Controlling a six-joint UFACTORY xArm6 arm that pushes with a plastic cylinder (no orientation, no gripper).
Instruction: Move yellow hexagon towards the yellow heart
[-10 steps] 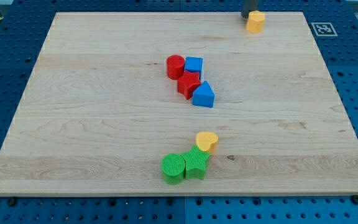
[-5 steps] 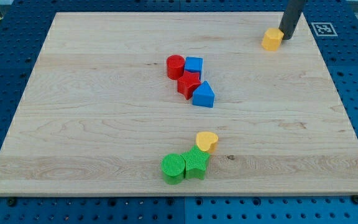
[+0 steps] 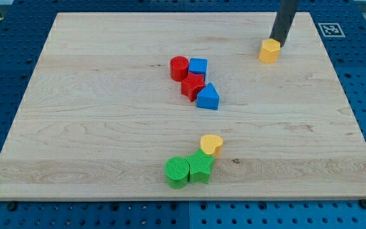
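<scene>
Currently my tip (image 3: 276, 44) touches the yellow hexagon (image 3: 269, 51) just below-left of it; a bare rod, grasping nothing. We judge the block light, rigid, free-sliding: push its upper-right face. The yellow heart (image 3: 211, 144) lies well apart, below-left.

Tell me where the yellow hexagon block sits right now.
The yellow hexagon block sits near the wooden board's top right in the view, just below-left of my tip, far above the yellow heart block.

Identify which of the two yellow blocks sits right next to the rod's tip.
The yellow hexagon, near the view's top right, with my tip just above-right of it. The yellow heart lies far below, touching the green blocks.
</scene>
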